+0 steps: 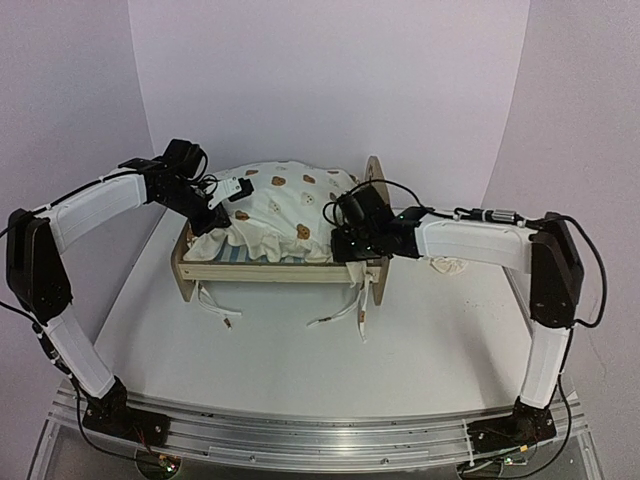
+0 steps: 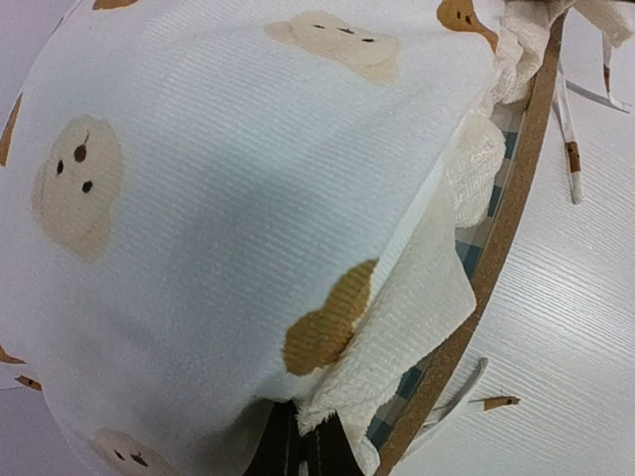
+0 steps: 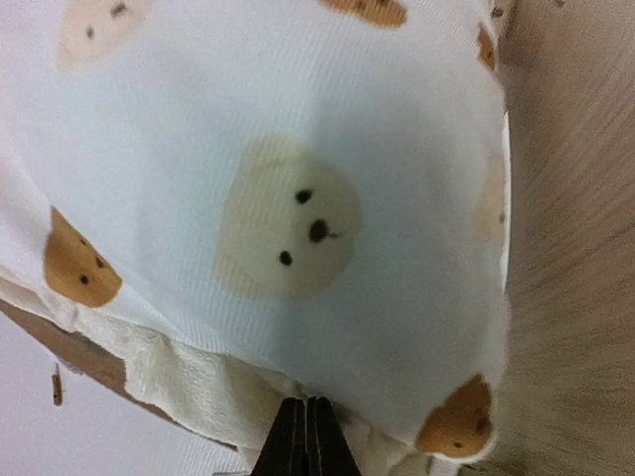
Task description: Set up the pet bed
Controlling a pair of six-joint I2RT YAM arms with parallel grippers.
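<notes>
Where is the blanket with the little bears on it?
In the overhead view the bear-print duvet is bunched on the wooden bed frame at the table's middle, between the left gripper and right gripper, each pinching an end.

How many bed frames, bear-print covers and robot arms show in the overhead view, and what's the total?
Wooden bed frame: 1
Bear-print cover: 1
Robot arms: 2, left arm and right arm
Total: 4
</notes>
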